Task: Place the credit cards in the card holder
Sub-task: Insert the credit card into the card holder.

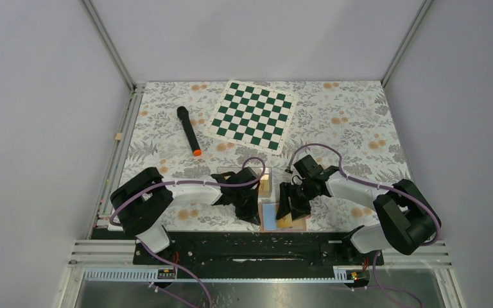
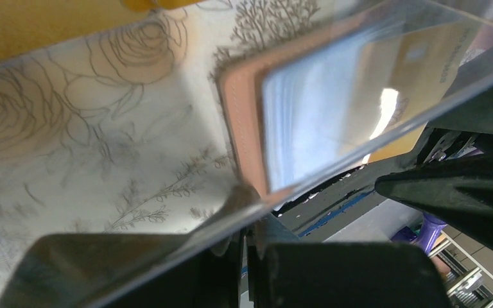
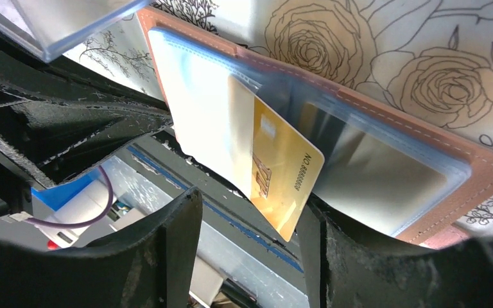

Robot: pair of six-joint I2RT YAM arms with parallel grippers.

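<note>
The gold card (image 3: 281,172), marked "NO" and a row of 8s, sits half in the wallet (image 3: 385,113), inside the part-open right gripper (image 3: 250,215). The left gripper (image 2: 247,221) is shut at the wallet's edge.

worktop (image 1: 359,128): white, grey leaf/rose print, orange blooms | chessboard (image 1: 252,116): green-white checks | mic (image 1: 189,131): black, orange tip | card holder (image 3: 359,154): tan-brown rim, pale stitching, light-blue pockets | credit card (image 3: 282,173): gold-yellow, black digits | clear box (image 3: 58,22): see-through | left claw (image 1: 251,206), right claw (image 1: 291,204): black | cables (image 1: 250,163): purple
</note>
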